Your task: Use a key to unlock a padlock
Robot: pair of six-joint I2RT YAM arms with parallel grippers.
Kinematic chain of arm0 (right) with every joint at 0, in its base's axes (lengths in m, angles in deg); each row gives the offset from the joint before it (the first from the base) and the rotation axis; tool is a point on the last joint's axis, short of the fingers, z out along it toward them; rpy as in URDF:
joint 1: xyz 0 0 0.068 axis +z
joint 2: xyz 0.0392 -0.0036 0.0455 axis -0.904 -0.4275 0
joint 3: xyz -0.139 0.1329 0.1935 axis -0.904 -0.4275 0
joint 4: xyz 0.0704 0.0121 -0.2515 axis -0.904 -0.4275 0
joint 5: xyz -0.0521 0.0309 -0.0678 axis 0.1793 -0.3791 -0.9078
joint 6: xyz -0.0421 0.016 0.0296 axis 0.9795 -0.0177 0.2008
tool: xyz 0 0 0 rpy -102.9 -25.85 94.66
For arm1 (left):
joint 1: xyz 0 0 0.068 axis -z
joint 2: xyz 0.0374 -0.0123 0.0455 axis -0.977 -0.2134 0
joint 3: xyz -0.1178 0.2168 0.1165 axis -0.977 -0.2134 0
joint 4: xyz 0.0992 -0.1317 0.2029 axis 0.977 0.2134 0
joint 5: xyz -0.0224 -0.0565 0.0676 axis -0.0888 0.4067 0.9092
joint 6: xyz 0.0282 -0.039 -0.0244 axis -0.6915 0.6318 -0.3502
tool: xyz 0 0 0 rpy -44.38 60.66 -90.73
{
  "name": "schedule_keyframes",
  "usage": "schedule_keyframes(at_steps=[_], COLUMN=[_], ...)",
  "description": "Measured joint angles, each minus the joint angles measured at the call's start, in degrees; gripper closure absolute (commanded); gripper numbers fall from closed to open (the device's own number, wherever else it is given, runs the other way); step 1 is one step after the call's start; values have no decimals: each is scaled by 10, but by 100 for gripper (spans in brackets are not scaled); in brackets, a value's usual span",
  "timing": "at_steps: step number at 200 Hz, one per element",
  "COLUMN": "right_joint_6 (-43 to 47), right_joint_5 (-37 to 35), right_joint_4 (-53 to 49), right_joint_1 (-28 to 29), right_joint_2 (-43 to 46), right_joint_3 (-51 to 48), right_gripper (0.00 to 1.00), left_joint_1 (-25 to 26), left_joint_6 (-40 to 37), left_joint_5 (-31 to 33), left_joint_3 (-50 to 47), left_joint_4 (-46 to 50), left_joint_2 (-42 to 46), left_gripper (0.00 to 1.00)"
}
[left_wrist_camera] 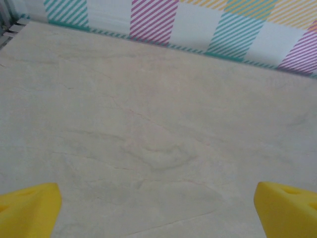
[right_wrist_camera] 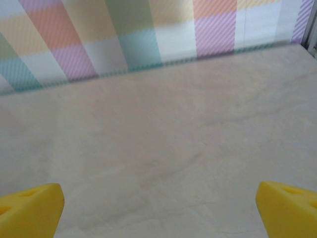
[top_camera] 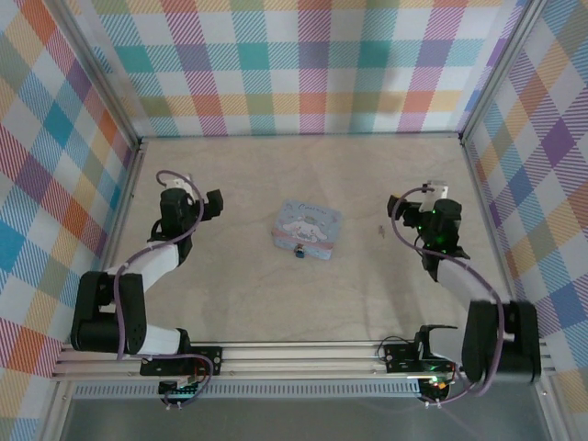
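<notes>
**Figure.** Opening layout of the unlocking task, as I saw it from the remote station. The tin (top_camera: 308, 225) lay near the middle of the tabletop (top_camera: 230, 294) and served as my landmark. The padlock (top_camera: 300, 250), a tiny dark block with a bluish spot, sat at the tin's near edge. I could not tell whether it touched the tin or was fastened to it. A small speck (top_camera: 380, 228) lay to the right of the tin, apart from it. I judged it to be the key, though it was too small to confirm.

The left tool (left_wrist_camera: 158, 213) was to the left of the tin and the right tool (right_wrist_camera: 158, 213) to its right, each well apart from it and holding nothing. Both stood wide: in each wrist view the yellow fingertips (left_wrist_camera: 29, 208) sat at opposite lower corners with bare tabletop between them.

I read this as a ready stance. The arms were parted so the overhead camera had a clear look at tin, padlock and speck. The jaws were spread so either tool could descend on a small item directly. I judged the right tool, nearer the speck, suited to the key, and the left suited to steadying the padlock.
</notes>
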Motion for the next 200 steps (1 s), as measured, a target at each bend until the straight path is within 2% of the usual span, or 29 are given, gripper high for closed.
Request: schedule_keyframes(at_steps=[17,43,72,98,130,157,200], right_joint_6=[-80,-160,-199,-231,-263,-285,-311], right_joint_5=[-1,30,118,193,241,256,250], right_joint_4=[-49,-104,-201,-256,-281,-277,-252], right_joint_1=[0,-3,-4,-3,6,29,107], right_joint_2=[68,129,126,123,124,111,38], right_joint_3=[0,1,30,33,21,7,-1], right_gripper=[0,0,16,22,30,30,33], left_joint_1=[-2,-5,15,54,111,155,190], left_joint_6=[72,154,207,226,237,239,247], left_joint_5=[-27,-121,-202,-243,-285,-305,-317], left_joint_3=[27,78,91,83,70,70,85], left_joint_4=[46,90,137,160,175,172,169], left_joint_2=[0,-29,-44,-41,-42,-72,-136], left_gripper=[0,11,14,17,24,24,29])
